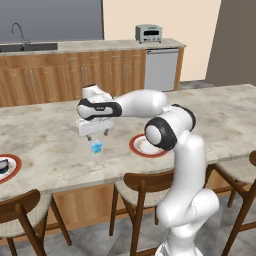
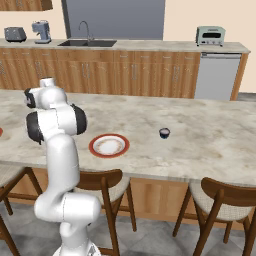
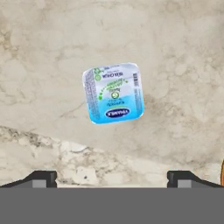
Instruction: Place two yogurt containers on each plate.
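Note:
A light blue boxy yogurt container point(image 1: 96, 147) point(image 3: 113, 92) lies on the marble counter. My gripper point(image 1: 98, 136) point(image 3: 111, 179) hangs just above it, open, with nothing between its fingertips point(image 3: 42, 178). To the right of it sits a red-rimmed white plate point(image 1: 140, 146) point(image 2: 109, 145), partly hidden by my elbow in the left base view. A second plate point(image 1: 12, 168) lies at the counter's far left with a dark yogurt cup point(image 1: 3, 166) on it. Another dark cup point(image 2: 164, 133) stands on the counter right of the middle plate.
Wooden stools point(image 1: 142, 187) point(image 2: 226, 197) line the counter's near edge. Behind it run cabinets with a sink point(image 2: 86, 43), a toaster oven point(image 1: 148, 33) and a dishwasher point(image 1: 161, 67).

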Robot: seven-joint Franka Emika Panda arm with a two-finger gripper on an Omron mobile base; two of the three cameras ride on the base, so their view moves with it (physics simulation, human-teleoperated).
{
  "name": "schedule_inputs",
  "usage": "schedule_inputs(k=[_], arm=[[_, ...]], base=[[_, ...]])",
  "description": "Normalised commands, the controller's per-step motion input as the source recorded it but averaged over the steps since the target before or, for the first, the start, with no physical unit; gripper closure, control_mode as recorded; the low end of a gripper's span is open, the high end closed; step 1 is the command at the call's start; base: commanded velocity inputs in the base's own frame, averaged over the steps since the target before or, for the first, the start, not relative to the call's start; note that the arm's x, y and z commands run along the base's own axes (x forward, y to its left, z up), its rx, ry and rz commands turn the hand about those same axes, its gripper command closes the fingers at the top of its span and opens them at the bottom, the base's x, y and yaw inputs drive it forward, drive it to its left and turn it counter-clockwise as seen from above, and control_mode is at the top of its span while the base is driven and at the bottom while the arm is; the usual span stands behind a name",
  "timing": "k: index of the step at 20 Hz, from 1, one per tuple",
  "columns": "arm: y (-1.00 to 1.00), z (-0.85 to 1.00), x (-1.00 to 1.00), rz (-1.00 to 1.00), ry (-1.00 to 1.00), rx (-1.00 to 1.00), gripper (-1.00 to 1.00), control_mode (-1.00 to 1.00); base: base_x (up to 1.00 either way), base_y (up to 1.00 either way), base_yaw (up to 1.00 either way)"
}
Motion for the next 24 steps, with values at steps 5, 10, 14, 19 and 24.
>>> schedule_inputs(k=[5, 10, 14, 19, 24], arm=[[0.03, -0.30, 0.08, -0.17, 0.00, -0.01, -1.00, -1.00], [0.00, -0.26, 0.24, -0.16, 0.00, 0.00, -1.00, -1.00], [0.02, -0.26, 0.32, -0.09, 0.00, 0.00, -1.00, -1.00], [0.14, -0.24, 0.38, 0.00, 0.00, -0.02, -1.00, -1.00], [0.07, -0.17, 0.20, 0.00, 0.00, 0.00, -1.00, -1.00]], base=[[0.00, 0.00, 0.00], [0.00, 0.00, 0.00], [0.00, 0.00, 0.00], [0.00, 0.00, 0.00], [0.00, 0.00, 0.00]])
